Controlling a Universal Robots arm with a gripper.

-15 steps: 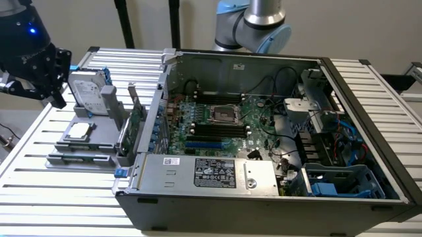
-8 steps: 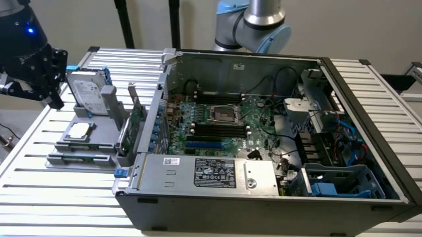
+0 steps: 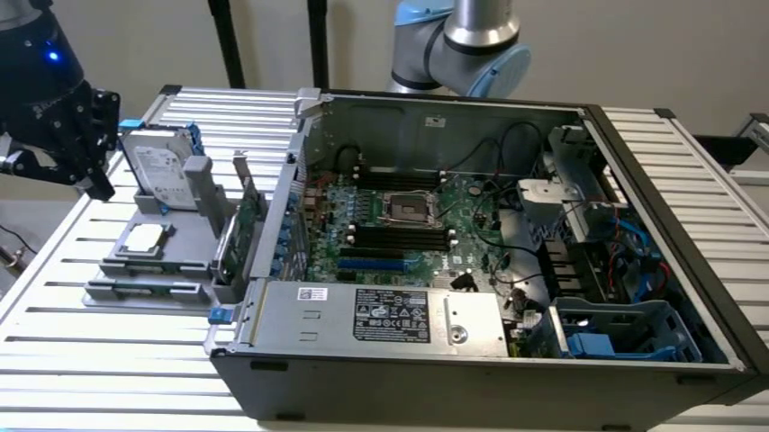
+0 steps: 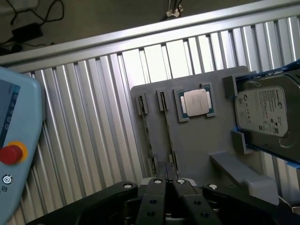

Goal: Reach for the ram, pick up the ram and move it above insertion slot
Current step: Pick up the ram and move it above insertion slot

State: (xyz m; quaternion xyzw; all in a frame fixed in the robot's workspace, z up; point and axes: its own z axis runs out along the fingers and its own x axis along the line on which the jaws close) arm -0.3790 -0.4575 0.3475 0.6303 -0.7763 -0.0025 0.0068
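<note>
The ram is a thin green stick lying along the near end of the grey holder, at the exterior view's left. In the wrist view it shows edge-on as a narrow strip beside a second similar strip. My gripper hangs above the table's left edge, just left of the hard drive and well apart from the ram. Its fingers meet at the middle, shut with nothing between them. The motherboard's dark memory slots lie inside the open computer case.
The holder also carries a silver hard drive in a blue frame, a CPU and an upright green expansion card. The open case takes up the table's middle and right. A teach pendant with a red button lies on the slatted table.
</note>
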